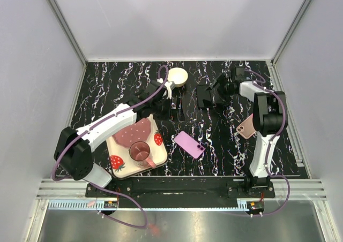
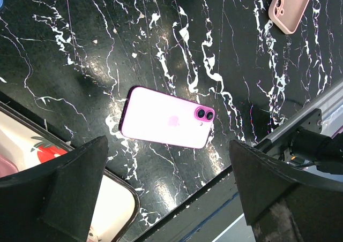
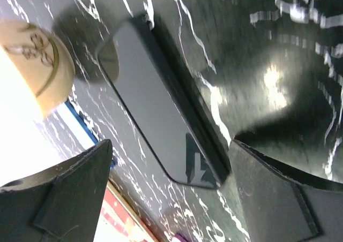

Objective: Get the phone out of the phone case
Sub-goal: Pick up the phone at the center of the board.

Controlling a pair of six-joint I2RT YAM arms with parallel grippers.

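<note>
A black phone (image 3: 150,103) lies screen up in a dark case (image 3: 179,73) at the back middle of the table, also in the top view (image 1: 203,97). My right gripper (image 3: 169,143) is open and low over the phone's near end, its right finger (image 3: 268,188) against the case's corner; it also shows in the top view (image 1: 218,93). My left gripper (image 2: 169,141) is open and empty above the table, left of the black phone (image 1: 175,111). A pink-purple phone (image 2: 169,117) lies back up below it, also in the top view (image 1: 188,144).
An empty pink case (image 1: 246,126) lies by the right arm, also in the left wrist view (image 2: 292,6). A strawberry-print pad (image 1: 136,145) lies front left. A beige bowl (image 1: 178,77) stands at the back. The table's front rail (image 2: 300,129) lies in front of the pink-purple phone.
</note>
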